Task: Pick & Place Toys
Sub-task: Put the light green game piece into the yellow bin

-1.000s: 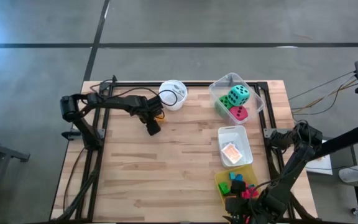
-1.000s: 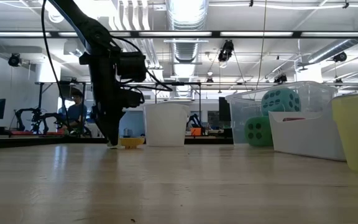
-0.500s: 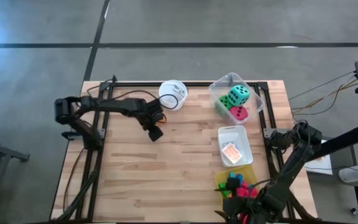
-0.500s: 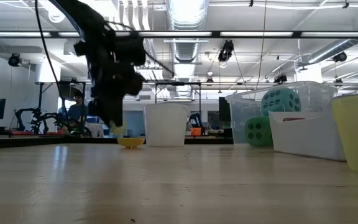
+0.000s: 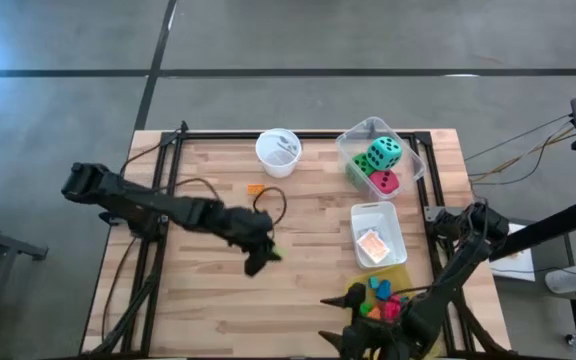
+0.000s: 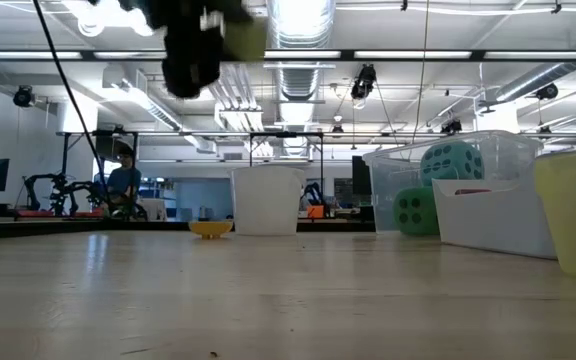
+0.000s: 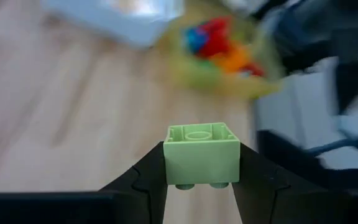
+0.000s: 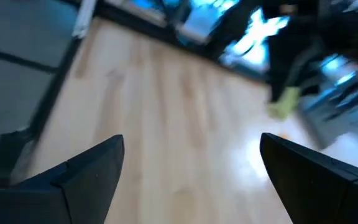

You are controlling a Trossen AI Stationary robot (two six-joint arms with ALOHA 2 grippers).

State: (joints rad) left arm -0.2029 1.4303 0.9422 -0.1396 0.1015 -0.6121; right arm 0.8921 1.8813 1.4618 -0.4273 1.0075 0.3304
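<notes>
High view: my left claw (image 5: 259, 259) grips a green block (image 7: 202, 153) over the tabletop (image 5: 208, 290); right claw (image 5: 353, 335) spread, orange block (image 5: 256, 189) left

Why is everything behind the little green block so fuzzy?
Left wrist view: the green block, clamped in the left gripper, is sharp, while the yellow bin behind smears. Low view: that arm is a dark blur up top. Right wrist view is streaky throughout.
</notes>
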